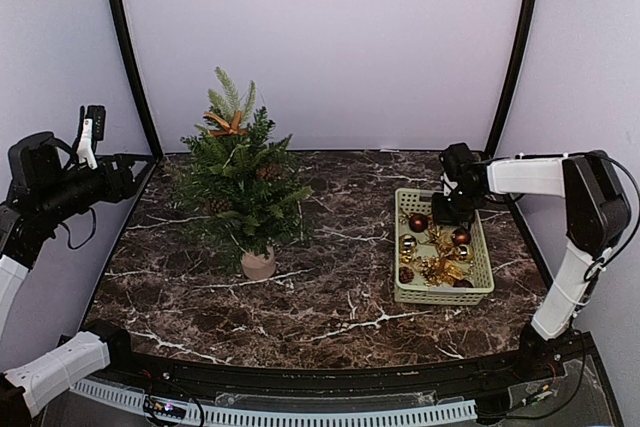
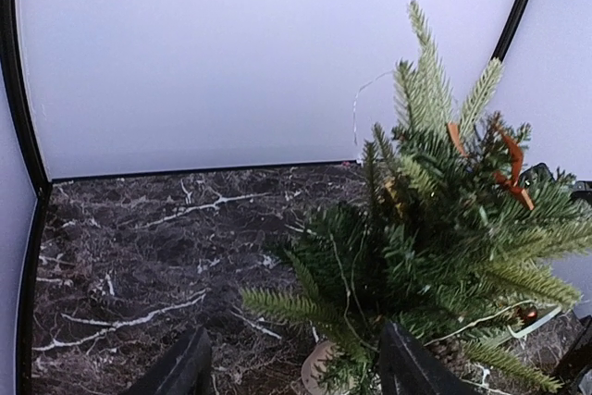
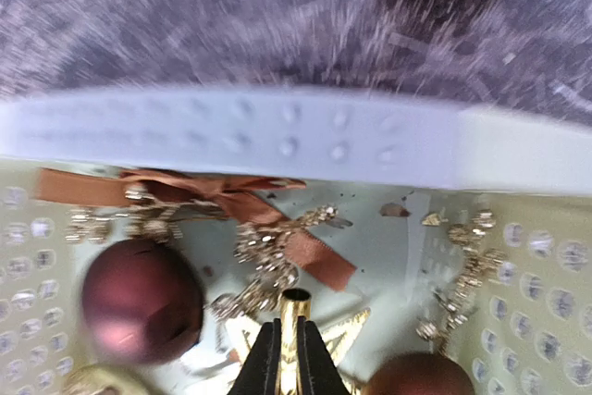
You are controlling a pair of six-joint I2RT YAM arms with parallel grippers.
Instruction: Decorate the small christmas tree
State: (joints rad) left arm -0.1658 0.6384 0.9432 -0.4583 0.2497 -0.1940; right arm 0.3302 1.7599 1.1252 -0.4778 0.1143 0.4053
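Observation:
The small christmas tree (image 1: 245,182) stands in its beige pot (image 1: 258,265) left of centre, with an orange bow (image 1: 228,127) near its top. My left gripper (image 1: 90,132) hovers far left, raised, away from the tree. In the left wrist view it (image 2: 291,372) is open and empty, the tree (image 2: 435,228) ahead to the right. My right gripper (image 1: 447,209) reaches into the far end of the pale green basket (image 1: 482,277). In the right wrist view it (image 3: 282,363) is shut just above the gold tube (image 3: 294,307) of a gold star ornament (image 3: 236,335).
The basket rim (image 3: 277,136) crosses the right wrist view. Inside lie a dark red bauble (image 3: 139,298), a brown ribbon (image 3: 231,196) and gold glitter sprigs (image 3: 462,256). From above, red (image 1: 418,222) and gold (image 1: 408,244) baubles show in the basket. White walls enclose the marble table (image 1: 330,297).

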